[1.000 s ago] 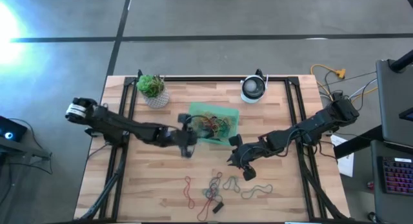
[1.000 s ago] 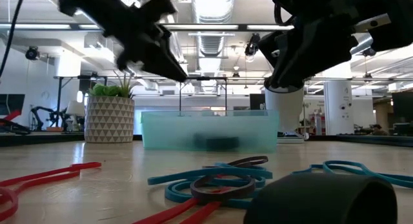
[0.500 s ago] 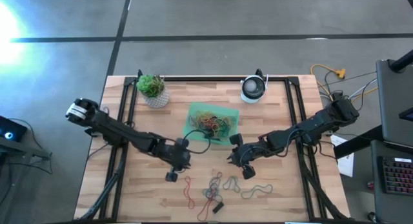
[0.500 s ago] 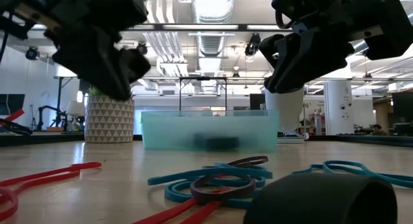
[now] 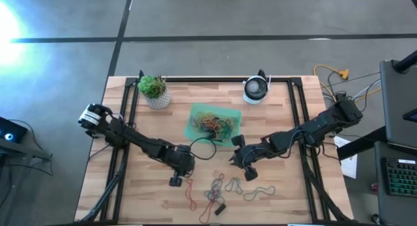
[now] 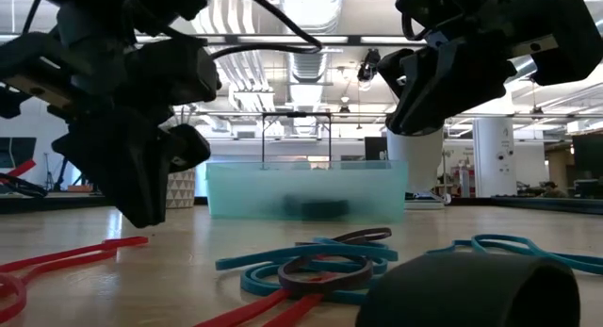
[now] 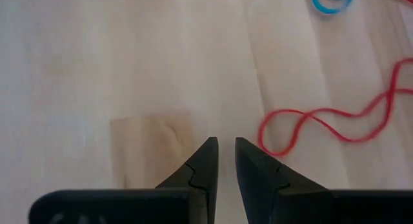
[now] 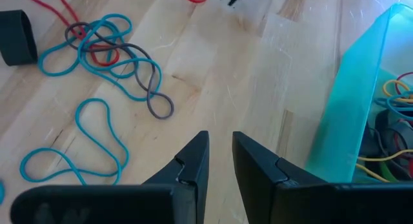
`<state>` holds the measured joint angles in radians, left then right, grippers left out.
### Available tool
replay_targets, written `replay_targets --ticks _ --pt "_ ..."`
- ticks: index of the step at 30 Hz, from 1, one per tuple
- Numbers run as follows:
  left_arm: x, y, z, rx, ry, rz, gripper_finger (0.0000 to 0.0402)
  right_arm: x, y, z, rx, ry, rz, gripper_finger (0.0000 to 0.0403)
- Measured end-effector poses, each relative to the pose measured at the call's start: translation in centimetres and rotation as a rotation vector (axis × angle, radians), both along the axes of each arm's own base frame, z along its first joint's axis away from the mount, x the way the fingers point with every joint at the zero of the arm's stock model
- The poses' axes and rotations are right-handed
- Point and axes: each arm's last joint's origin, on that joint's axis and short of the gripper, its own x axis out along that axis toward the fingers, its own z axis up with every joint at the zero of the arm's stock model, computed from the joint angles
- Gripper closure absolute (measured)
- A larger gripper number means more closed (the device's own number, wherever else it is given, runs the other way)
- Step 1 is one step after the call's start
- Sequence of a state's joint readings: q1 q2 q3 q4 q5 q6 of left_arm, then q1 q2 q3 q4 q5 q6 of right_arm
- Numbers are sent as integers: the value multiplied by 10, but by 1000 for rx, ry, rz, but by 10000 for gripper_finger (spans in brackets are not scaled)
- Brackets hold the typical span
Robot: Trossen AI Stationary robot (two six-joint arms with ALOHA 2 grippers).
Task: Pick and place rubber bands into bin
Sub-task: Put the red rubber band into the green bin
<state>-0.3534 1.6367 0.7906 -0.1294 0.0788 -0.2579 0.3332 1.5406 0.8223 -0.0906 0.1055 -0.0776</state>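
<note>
The green tray (image 5: 194, 131) stands mid-table with several coloured rubber bands (image 5: 215, 124) inside; its wall shows in the low view (image 6: 301, 190) and the right wrist view (image 8: 348, 114). More bands lie near the table's near edge. These include a long red one (image 5: 189, 192) (image 7: 322, 117) and a teal, grey and red tangle (image 5: 218, 185) (image 8: 103, 53). My left gripper (image 5: 174, 180) (image 7: 226, 141) hangs low over bare wood just left of the red band's far end, fingers nearly together, holding nothing. My right gripper (image 5: 249, 174) (image 8: 219, 135) waits right of the tray, likewise shut and empty.
A white pot with a green plant (image 5: 155, 90) and a round white and dark device (image 5: 256, 89) stand at the far edge. A short black piece (image 5: 219, 208) (image 6: 471, 289) lies by the near edge. Bare wood lies between the tray and the loose bands.
My left gripper has swung from above the tray's left side toward the near edge and come down. It now hangs low beside the red band. The right arm has kept still.
</note>
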Motion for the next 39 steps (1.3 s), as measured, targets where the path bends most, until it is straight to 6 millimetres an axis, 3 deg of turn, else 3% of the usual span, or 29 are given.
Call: replay_targets --ticks 7,17,39 --pt "1 -1 1 -84 25 204 365 0 0 0 0 -1 1 339" --pt "-2 -17 5 -310 84 17 365 0 0 0 5 0 -5 339" --pt "8 -18 13 -317 -71 34 365 1 1 1 20 -18 -13 339"
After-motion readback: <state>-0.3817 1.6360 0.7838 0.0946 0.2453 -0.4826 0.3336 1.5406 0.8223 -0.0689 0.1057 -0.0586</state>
